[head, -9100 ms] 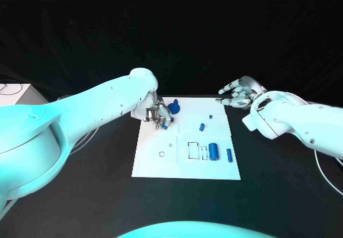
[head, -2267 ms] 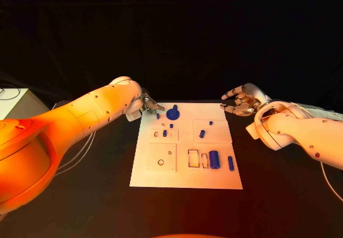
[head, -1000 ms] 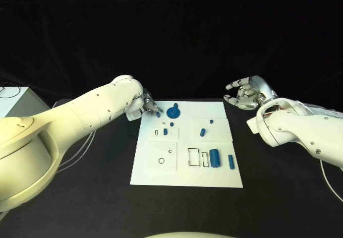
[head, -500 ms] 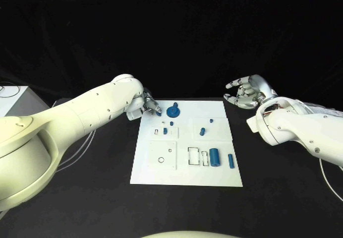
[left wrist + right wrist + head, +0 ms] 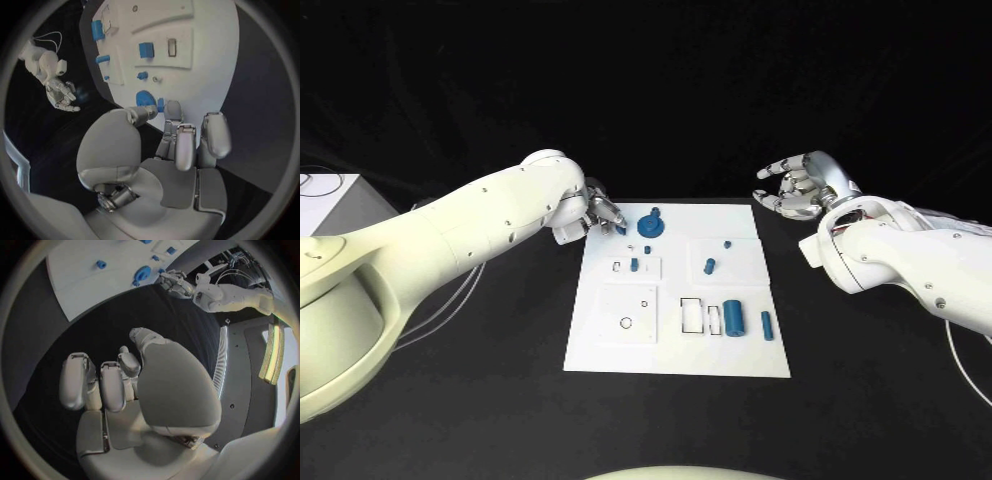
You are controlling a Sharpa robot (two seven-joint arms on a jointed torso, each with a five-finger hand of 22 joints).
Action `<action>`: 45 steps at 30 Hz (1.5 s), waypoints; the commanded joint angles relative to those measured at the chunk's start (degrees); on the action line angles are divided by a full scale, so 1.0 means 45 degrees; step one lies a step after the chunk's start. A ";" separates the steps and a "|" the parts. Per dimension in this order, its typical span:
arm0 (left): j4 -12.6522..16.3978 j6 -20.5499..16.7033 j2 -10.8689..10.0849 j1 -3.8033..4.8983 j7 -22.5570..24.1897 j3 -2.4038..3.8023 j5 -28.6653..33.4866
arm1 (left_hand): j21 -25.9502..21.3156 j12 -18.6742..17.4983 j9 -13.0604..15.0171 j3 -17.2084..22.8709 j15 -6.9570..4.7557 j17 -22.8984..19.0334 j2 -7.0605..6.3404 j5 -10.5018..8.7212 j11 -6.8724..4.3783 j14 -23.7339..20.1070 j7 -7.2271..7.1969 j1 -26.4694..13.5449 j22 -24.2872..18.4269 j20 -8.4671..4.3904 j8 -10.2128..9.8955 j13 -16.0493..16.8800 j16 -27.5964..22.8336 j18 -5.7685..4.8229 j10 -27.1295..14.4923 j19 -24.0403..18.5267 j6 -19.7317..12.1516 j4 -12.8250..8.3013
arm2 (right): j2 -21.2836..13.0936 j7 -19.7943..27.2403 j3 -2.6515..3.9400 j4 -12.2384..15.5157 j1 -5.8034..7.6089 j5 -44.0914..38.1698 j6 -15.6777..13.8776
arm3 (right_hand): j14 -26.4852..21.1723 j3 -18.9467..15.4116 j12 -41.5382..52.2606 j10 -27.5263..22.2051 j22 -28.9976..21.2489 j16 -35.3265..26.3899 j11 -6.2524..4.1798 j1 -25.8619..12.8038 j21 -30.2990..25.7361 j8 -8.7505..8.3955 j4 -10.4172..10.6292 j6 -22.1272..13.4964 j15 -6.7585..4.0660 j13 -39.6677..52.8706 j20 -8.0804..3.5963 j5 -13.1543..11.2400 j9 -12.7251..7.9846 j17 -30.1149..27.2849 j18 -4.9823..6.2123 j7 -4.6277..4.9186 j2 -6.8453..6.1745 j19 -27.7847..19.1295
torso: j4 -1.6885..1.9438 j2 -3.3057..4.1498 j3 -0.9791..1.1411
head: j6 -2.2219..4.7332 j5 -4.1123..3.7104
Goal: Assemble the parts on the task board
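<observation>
The left hand [image 5: 599, 213] is hovering at the white task board's [image 5: 678, 355] far corner, its fingers [image 5: 185, 150] apparently pinching a small blue part [image 5: 619, 226] for insertion, while the right hand [image 5: 798, 190] is idling aside, curled and empty.

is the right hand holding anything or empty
Empty. The right hand hangs over the black table beyond the task board, fingers curled loosely; the right wrist view shows nothing in its palm.

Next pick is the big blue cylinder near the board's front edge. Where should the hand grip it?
Probably pinch the big blue cylinder across its long sides at mid-length, coming from above. It lies flat on the board, ends pointing near and far, with a slimmer blue pin alongside, so keep fingers narrow.
</observation>
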 commanded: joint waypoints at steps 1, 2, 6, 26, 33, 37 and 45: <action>0.0647 -0.0013 -0.0366 0.0003 -0.0041 0.0021 0.0474 | 0.0100 0.0076 0.1422 0.2011 -0.0094 0.1728 0.0122 0.0155 -0.0017 0.0767 0.0007 -0.0010 0.0042 -0.0044 0.0062 0.0102 0.0085 -0.0250 0.0154 0.0046 0.0020 -0.2037 | -0.0015 0.0072 0.0004 -0.0043 -0.0012 -0.0019 0.0045 | 0.0160 0.0070 -0.0115 -0.0126 0.0362 -0.0058 0.0037 -0.0037 -0.0137 0.0073 0.0018 -0.0102 -0.0101 -0.0084 -0.0013 0.0083 0.0020 -0.0016 0.0091 0.0022 -0.0108 -0.0110 | 0.0075 -0.0082 -0.0022 | 0.0000 -0.0020; 0.0848 -0.0022 -0.0494 0.0003 -0.0048 0.0024 0.0494 | 0.0116 0.0109 0.1433 0.2028 -0.0097 0.1740 0.0123 0.0206 -0.0020 0.0773 0.0005 -0.0027 0.0062 -0.0046 0.0070 0.0154 0.0090 -0.0255 0.0189 0.0060 0.0033 -0.2061 | -0.0016 0.0081 0.0004 -0.0056 -0.0014 -0.0005 0.0034 | 0.0175 0.0076 -0.0182 -0.0174 0.0296 -0.0039 0.0040 -0.0045 -0.0234 0.0068 0.0019 -0.0120 -0.0100 -0.0148 -0.0014 0.0089 0.0019 0.0029 0.0110 0.0024 -0.0120 -0.0148 | 0.0090 -0.0104 -0.0028 | -0.0022 -0.0017; 0.1793 -0.0054 -0.1104 0.0003 -0.0077 0.0023 0.0547 | 0.0143 0.0254 0.1475 0.2102 -0.0118 0.1823 0.0117 0.0415 -0.0041 0.0810 -0.0013 -0.0088 0.0091 -0.0062 0.0103 0.0379 0.0129 -0.0259 0.0353 0.0081 0.0112 -0.2168 | -0.0019 0.0134 -0.0001 -0.0128 -0.0029 0.0097 0.0025 | -0.0209 0.0226 -0.1351 -0.0967 -0.0779 -0.0908 0.0050 -0.0071 -0.1824 0.0085 0.0012 -0.0228 -0.0091 -0.1276 -0.0009 0.0115 0.0047 -0.1093 0.0407 0.0040 -0.0185 -0.0774 | 0.0110 -0.0162 -0.0055 | -0.0042 -0.0034; 0.4417 -0.1202 -0.2417 -0.0704 -0.0104 -0.0042 -0.0631 | 0.0426 0.0576 0.1549 0.2238 -0.0212 0.2069 0.0034 0.1188 -0.0139 0.0927 -0.0110 -0.0385 0.0449 -0.0150 0.0137 0.0917 0.0241 -0.0344 0.0830 0.0355 0.0397 -0.2403 | -0.0034 0.0335 -0.0025 -0.0181 -0.0151 0.0377 0.0165 | -0.2267 0.0677 -0.5487 -0.2599 -0.5984 -0.6604 0.0073 -0.0058 -0.9338 0.0419 -0.0063 -0.0511 -0.0052 -0.5879 -0.0003 0.0135 0.0289 -0.6311 0.1454 0.0072 -0.0316 -0.2822 | 0.0253 -0.0273 -0.0135 | -0.0193 -0.0035; 0.4469 -0.1148 -0.2338 -0.0993 -0.0113 -0.0135 -0.0914 | 0.0426 0.0576 0.1549 0.2238 -0.0212 0.2069 0.0034 0.1188 -0.0139 0.0927 -0.0110 -0.0385 0.0449 -0.0150 0.0137 0.0917 0.0241 -0.0344 0.0830 0.0355 0.0397 -0.2403 | -0.0039 0.0392 -0.0026 -0.0197 -0.0159 0.0573 0.0145 | -0.2588 0.0794 -0.7097 -0.2342 -0.6853 -0.8409 0.0159 -0.0117 -1.0477 0.0531 -0.0272 -0.0537 0.0040 -0.7607 0.0083 0.0161 0.0340 -0.6712 0.1423 0.0133 -0.0336 -0.2959 | 0.0199 -0.0251 -0.0121 | -0.0216 -0.0001; 0.4468 -0.0886 -0.2332 -0.1052 -0.0123 -0.0135 -0.0969 | 0.0433 0.0575 0.1554 0.2253 -0.0220 0.2089 0.0036 0.1228 -0.0148 0.0936 -0.0120 -0.0400 0.0455 -0.0157 0.0141 0.0911 0.0249 -0.0345 0.0846 0.0362 0.0418 -0.2415 | -0.0053 0.0407 -0.0026 -0.0194 -0.0160 0.0706 0.0148 | -0.2689 0.0777 -0.7443 -0.2298 -0.7052 -0.8800 0.0202 -0.0137 -1.0739 0.0535 -0.0351 -0.0571 0.0089 -0.8033 0.0131 0.0168 0.0335 -0.6719 0.1421 0.0168 -0.0314 -0.3028 | 0.0201 -0.0243 -0.0107 | -0.0267 0.0009; 0.4487 -0.0285 -0.2364 -0.1081 -0.0134 -0.0135 -0.1022 | 0.0430 0.0561 0.1557 0.2269 -0.0226 0.2091 0.0034 0.1256 -0.0154 0.0938 -0.0126 -0.0401 0.0450 -0.0162 0.0142 0.0887 0.0250 -0.0344 0.0840 0.0359 0.0428 -0.2436 | -0.0091 0.0388 -0.0026 -0.0160 -0.0159 0.0776 0.0135 | -0.2683 0.0758 -0.7529 -0.2268 -0.7114 -0.8915 0.0213 -0.0154 -1.0811 0.0530 -0.0376 -0.0594 0.0099 -0.8162 0.0142 0.0171 0.0330 -0.6711 0.1422 0.0177 -0.0308 -0.3021 | 0.0241 -0.0257 -0.0112 | -0.0350 -0.0019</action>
